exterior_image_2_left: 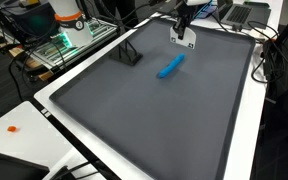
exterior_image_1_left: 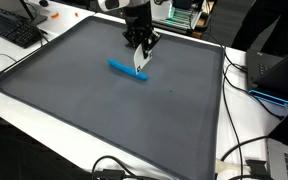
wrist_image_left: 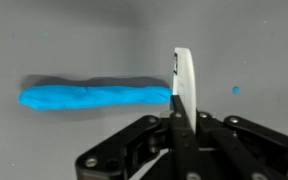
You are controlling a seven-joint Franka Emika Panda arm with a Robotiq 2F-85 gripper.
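Thin white strip (wrist_image_left: 184,72) in gripper (wrist_image_left: 180,112), beside long blue roll (wrist_image_left: 94,96)

This is a lab or office. A keyboard (exterior_image_1_left: 14,30) lies upper left and cables (exterior_image_1_left: 242,150) trail lower right. Lit electronics (exterior_image_2_left: 62,40) glow upper right.

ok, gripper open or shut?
Shut: in the wrist view the gripper pinches a thin white piece, beside the blue stick lying flat.
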